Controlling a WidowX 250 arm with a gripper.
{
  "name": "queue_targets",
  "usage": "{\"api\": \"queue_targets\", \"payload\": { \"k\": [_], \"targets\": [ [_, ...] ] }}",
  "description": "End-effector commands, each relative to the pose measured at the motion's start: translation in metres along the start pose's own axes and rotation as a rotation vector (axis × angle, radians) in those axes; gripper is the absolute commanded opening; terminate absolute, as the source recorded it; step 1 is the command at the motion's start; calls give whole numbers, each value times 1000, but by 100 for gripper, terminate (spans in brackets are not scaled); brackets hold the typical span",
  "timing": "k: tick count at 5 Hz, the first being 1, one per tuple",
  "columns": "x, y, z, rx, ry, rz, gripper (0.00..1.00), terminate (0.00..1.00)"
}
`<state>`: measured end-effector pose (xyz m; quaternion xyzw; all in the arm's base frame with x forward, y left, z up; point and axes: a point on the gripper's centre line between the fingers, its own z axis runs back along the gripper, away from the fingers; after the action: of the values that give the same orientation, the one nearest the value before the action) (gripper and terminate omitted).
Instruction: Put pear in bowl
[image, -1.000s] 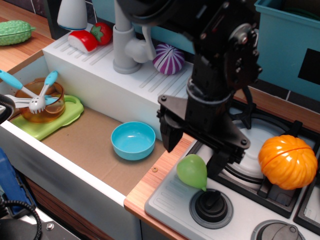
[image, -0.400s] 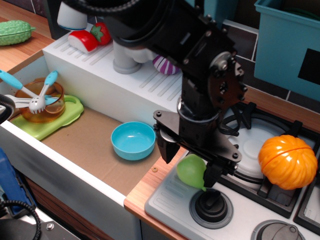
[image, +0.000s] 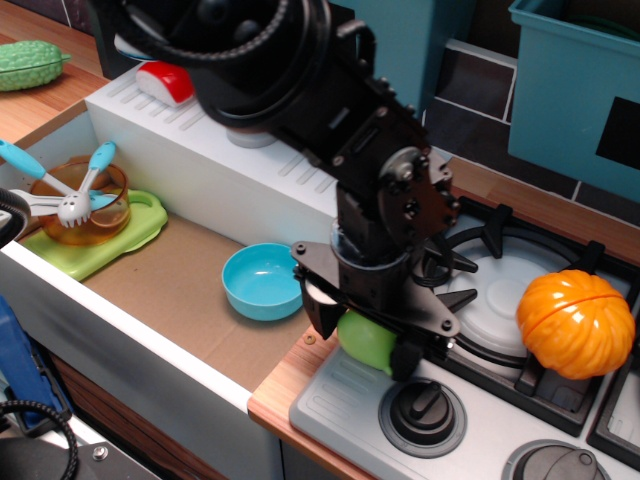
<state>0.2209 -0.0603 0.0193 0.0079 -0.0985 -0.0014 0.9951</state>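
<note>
The gripper (image: 362, 338) had dropped lower and left since a second earlier, its fingers now flanking the pear (image: 366, 340) at lower center; whether they gripped it was unclear. The bowl (image: 262, 281) sat just left.

Sink floor (image: 180, 285) (brown): blue bowl (image: 262, 281), green board (image: 105, 238).

Bright, even light is filling the picture, and it seems to be coming from above. The orange pumpkin (image: 576, 322) is shining with a soft white glare on top, and the blue bowl (image: 262, 281) is gleaming inside too. The black arm (image: 330, 130) is looking very dark and is casting a soft shadow under itself. Everything is looking fairly sharp, with only slight blur.
</note>
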Motion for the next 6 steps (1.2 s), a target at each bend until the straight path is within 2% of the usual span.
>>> {"api": "queue_targets", "payload": {
  "k": [1, 2, 3, 6],
  "targets": [
    [3, 2, 3, 10, 0, -18, 0, 0],
    [2, 14, 11, 57, 36, -70, 0, 0],
    [8, 37, 15, 100, 43, -113, 0, 0],
    [31, 93, -7, 171, -36, -211, 0, 0]
  ]
}}
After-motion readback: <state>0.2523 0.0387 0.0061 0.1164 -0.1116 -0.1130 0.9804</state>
